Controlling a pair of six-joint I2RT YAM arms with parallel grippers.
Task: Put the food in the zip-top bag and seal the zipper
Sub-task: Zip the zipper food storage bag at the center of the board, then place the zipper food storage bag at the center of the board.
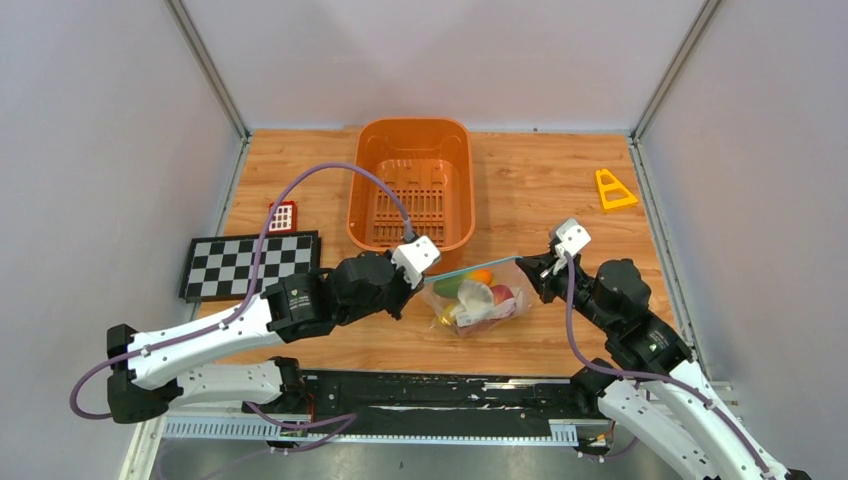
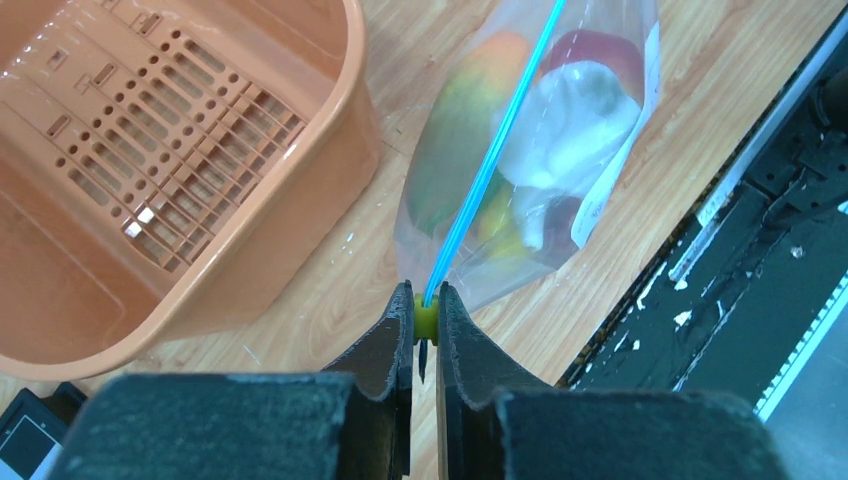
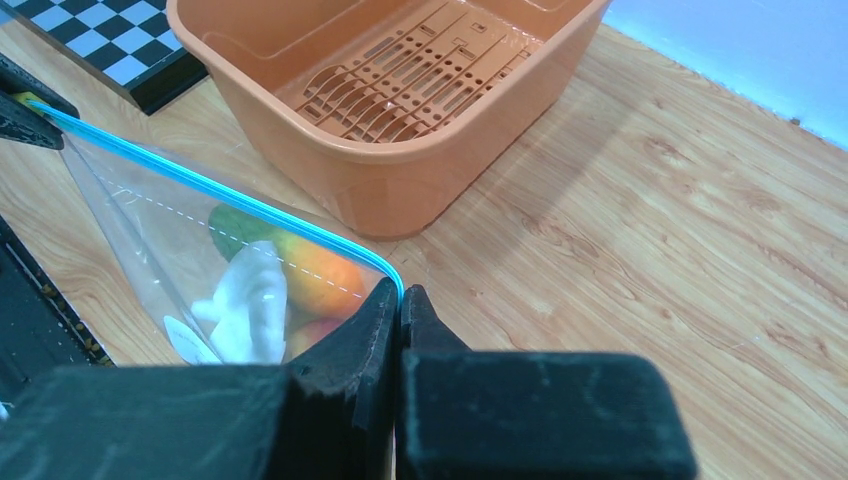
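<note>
The clear zip-top bag (image 1: 480, 300) hangs between both grippers just in front of the orange basket. The food (image 1: 478, 293) is inside it: green, orange, red, yellow and white pieces, also seen in the left wrist view (image 2: 520, 150) and the right wrist view (image 3: 300, 270). The teal zipper (image 2: 490, 165) runs taut from one gripper to the other along the top edge (image 3: 220, 190). My left gripper (image 2: 427, 300) is shut on the small yellow-green slider at the zipper's left end. My right gripper (image 3: 400, 295) is shut on the zipper's right end.
The orange slotted basket (image 1: 415, 140) stands empty just behind the bag. A black-and-white checkerboard (image 1: 250, 263) and a small red grid block (image 1: 282, 215) lie at the left. A yellow triangular piece (image 1: 612, 190) lies at the back right. A black rail (image 1: 440, 395) runs along the near edge.
</note>
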